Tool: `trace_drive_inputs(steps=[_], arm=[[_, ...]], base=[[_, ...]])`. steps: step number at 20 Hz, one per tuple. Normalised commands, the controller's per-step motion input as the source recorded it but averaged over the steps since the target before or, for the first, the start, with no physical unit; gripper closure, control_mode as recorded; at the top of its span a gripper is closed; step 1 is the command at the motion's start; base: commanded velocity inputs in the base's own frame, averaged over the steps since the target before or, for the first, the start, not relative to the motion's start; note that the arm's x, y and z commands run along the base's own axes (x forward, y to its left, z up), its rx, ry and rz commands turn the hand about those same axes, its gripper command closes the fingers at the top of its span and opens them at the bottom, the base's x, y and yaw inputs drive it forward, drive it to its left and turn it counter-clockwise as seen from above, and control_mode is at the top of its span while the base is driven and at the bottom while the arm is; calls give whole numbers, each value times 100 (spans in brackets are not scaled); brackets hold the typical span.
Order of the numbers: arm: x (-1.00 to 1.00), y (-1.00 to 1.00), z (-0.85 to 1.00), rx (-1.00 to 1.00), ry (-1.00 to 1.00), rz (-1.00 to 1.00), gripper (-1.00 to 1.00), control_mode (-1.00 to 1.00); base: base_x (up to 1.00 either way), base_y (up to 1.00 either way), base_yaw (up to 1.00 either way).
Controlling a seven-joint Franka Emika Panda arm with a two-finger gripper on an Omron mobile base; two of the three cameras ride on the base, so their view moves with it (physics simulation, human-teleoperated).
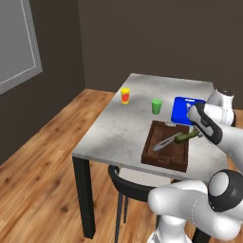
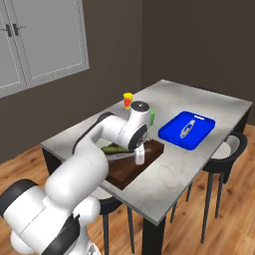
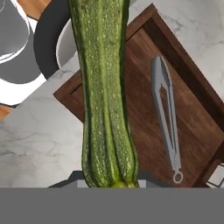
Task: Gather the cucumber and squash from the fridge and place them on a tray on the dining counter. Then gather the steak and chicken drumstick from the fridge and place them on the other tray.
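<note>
Claw is clamping one end of the squash, hanging it over the brown tray beside the tongs on the bench, risking it rolling out over the rim or knocking the tongs if dropped.

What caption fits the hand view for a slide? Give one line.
Pincer shut on the squash, held over the brown tray beside silver tongs.

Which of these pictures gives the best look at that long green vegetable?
The hand view: the squash runs up the middle of it, close enough to show its ridged, speckled skin, above the brown tray. The left base view shows it as a small green stick over the tray. In the right base view the arm hides part of it.
</note>
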Motion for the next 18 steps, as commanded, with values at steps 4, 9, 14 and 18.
trace_drive_inputs(steps=[4, 9, 14, 18], arm=[[-6, 20, -11, -6, 0, 0, 100, -100], [-1, 27, -14, -8, 0, 0, 100, -100], [14, 2, -15, -1, 0, 0, 100, -100], [18, 0, -20, 0, 0, 0, 100, -100]], base=[[0, 0, 0], [0, 0, 0], [0, 0, 0], [0, 0, 0]])
